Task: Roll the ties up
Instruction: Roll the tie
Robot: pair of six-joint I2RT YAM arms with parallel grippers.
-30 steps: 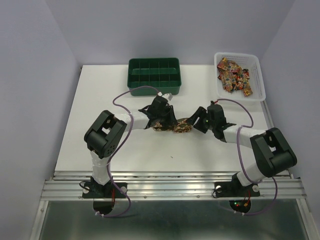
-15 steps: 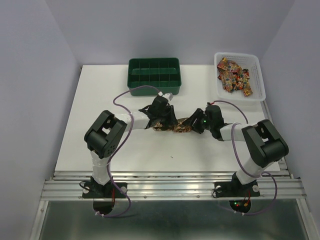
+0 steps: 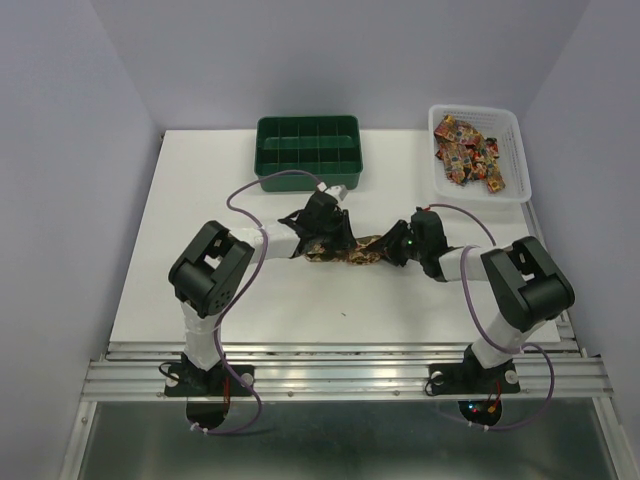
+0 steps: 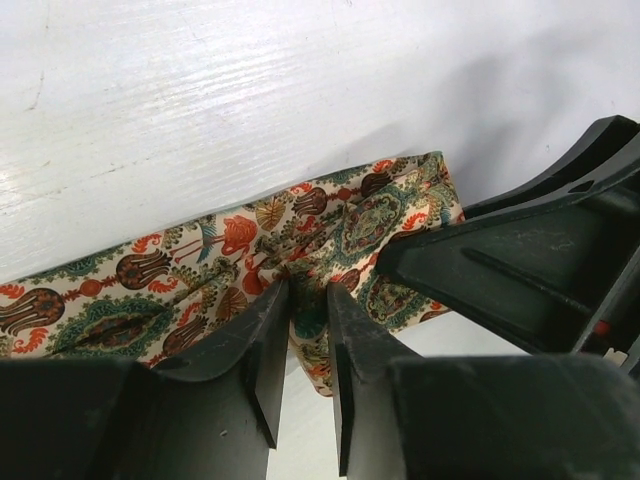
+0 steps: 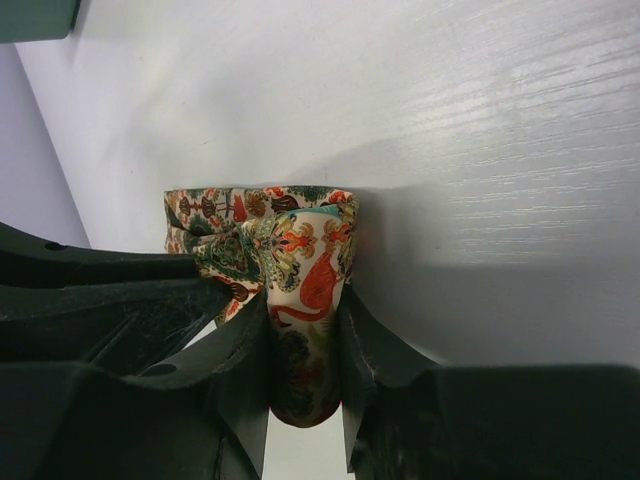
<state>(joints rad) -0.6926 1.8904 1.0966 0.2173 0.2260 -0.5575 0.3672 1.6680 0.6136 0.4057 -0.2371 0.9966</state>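
Top view: tie (image 3: 358, 252) lies mid-tabletop (image 3: 195, 200), held by left tool (image 3: 328, 238) and right tool (image 3: 397, 246). Right tool at one end, left tool partway along, likely so one anchors while other winds. Spare ties (image 3: 466, 150) wait in white basket (image 3: 482, 194); green tray (image 3: 300, 178) sits behind.

Left wrist: left tool narrow, fingers (image 4: 265, 340) pinching bunched fabric; flat length runs off left.

Right wrist: right tool narrow, clamped on folded end. Hard to tell whether proper roll has formed.

One tie (image 3: 355, 252) on the table (image 3: 200, 220), one green tray (image 3: 300, 181), one basket (image 3: 478, 110).
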